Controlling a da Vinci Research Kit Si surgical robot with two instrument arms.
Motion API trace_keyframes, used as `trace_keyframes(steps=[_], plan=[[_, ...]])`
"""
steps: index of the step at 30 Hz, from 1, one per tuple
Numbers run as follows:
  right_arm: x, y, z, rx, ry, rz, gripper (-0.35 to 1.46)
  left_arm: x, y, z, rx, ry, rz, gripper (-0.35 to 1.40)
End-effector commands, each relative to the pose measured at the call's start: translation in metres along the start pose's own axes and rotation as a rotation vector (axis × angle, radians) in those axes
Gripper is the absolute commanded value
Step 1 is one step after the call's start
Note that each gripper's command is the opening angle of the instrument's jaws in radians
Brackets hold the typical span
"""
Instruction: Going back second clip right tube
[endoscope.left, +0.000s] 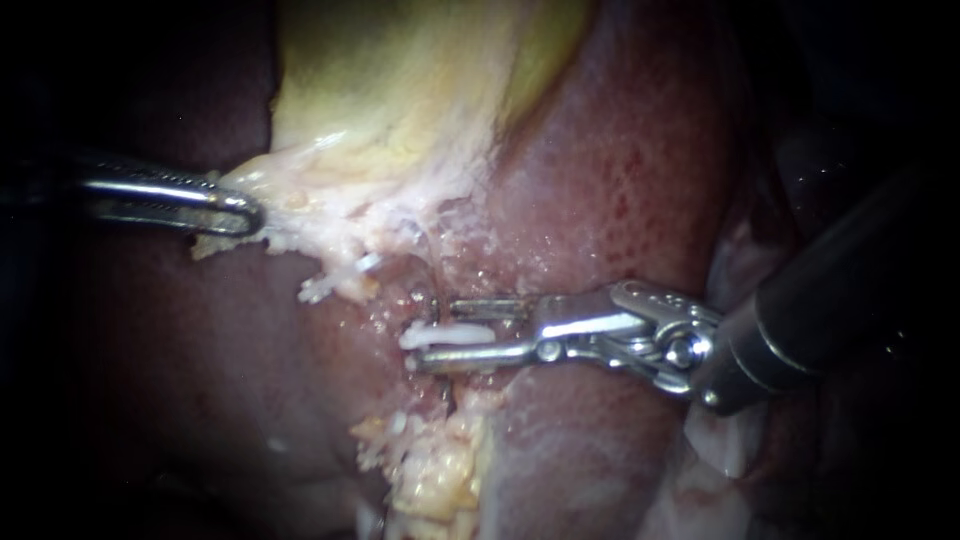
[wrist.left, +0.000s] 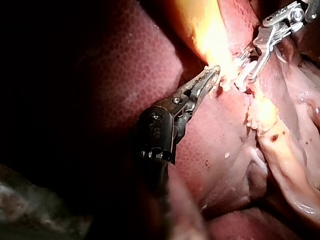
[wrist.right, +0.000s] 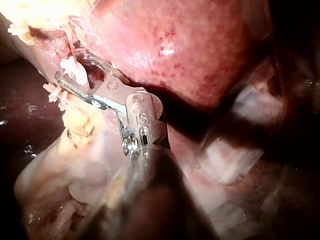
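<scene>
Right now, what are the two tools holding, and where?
Left instrument pinches the gallbladder by its pale edge. Right instrument's jaws stand open around a white clip, gripping nothing.

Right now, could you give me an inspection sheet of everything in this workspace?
Surface: red liver with the yellow gallbladder lying on it.
Job's things: white piece between the right instrument's jaws; a clip.
Clutter: pale fatty scraps beneath the jaws.
Instruments: left instrument, jaws shut on pale tissue at the gallbladder's edge; right instrument, jaws open.
Cables: nothing seen.
Surroundings: dark, nothing seen.
</scene>
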Motion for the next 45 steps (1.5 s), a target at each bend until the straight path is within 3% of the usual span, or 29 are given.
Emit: trace_keyframes(steps=[1,8,11,15,18,21,35,45], plan=[[0.0002,-0.0001,-0.0006,0.004,-0.001,-0.033,0.50,0.0000,0.0000,0.0000,0.000,0.000,0.000,-0.35],[0.0024,-0.0016,-0.0054,0.027,-0.007,-0.316,0.50,0.0000,0.0000,0.0000,0.000,0.000,0.000,-0.35],[0.0031,-0.0022,-0.0072,0.025,-0.044,-0.403,0.50,0.0000,0.0000,0.0000,0.000,0.000,0.000,-0.35],[0.0037,-0.0030,-0.0090,0.014,-0.132,-0.503,0.50,0.0000,0.0000,0.0000,0.000,0.000,0.000,-0.35],[0.0040,-0.0034,-0.0100,0.019,-0.162,-0.569,0.50,0.0000,0.0000,0.0000,0.000,0.000,0.000,-0.35],[0.0043,-0.0038,-0.0110,0.029,-0.162,-0.614,0.50,0.0000,0.0000,0.0000,0.000,0.000,0.000,-0.35],[0.0060,-0.0047,-0.0134,0.048,-0.161,-0.684,0.50,-0.0002,-0.0002,0.0004,0.002,0.001,0.001,-0.35],[0.0059,-0.0048,-0.0135,0.049,-0.162,-0.685,0.50,-0.0019,-0.0012,0.0040,0.007,0.002,0.011,-0.35]])
